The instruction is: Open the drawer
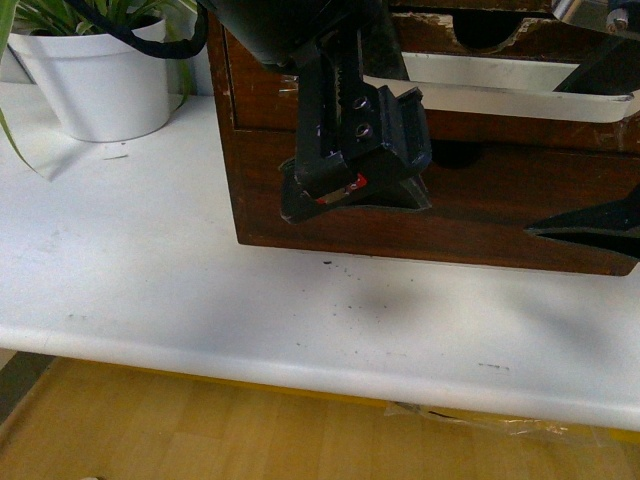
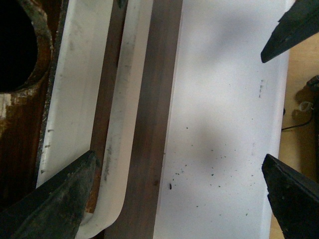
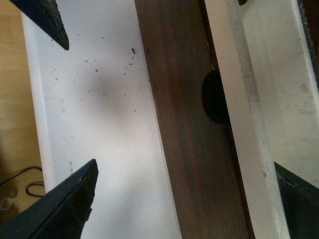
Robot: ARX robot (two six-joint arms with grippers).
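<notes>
The drawer [image 1: 560,42] is a scratched dark brown front with a half-round notch [image 1: 490,30]. Its long white bar handle [image 1: 500,92] runs below the front. A plain dark drawer front [image 1: 500,205] sits beneath. My left gripper [image 1: 355,190] hangs open before the cabinet's left part. In the left wrist view [image 2: 179,164] one finger [image 2: 65,199] is over the rounded end of the handle [image 2: 124,124] and the other is over the table edge. My right gripper [image 1: 605,150] is open at the right. In its wrist view [image 3: 184,167] it straddles the plain front [image 3: 189,129] and the handle [image 3: 239,129]. Neither gripper holds anything.
The wooden cabinet [image 1: 260,150] stands on a white table [image 1: 200,290], with dark specks in front of it. A white plant pot [image 1: 95,85] stands at the back left. The table's front edge [image 1: 300,385] drops to a wooden floor. A cable [image 3: 30,188] lies on the floor.
</notes>
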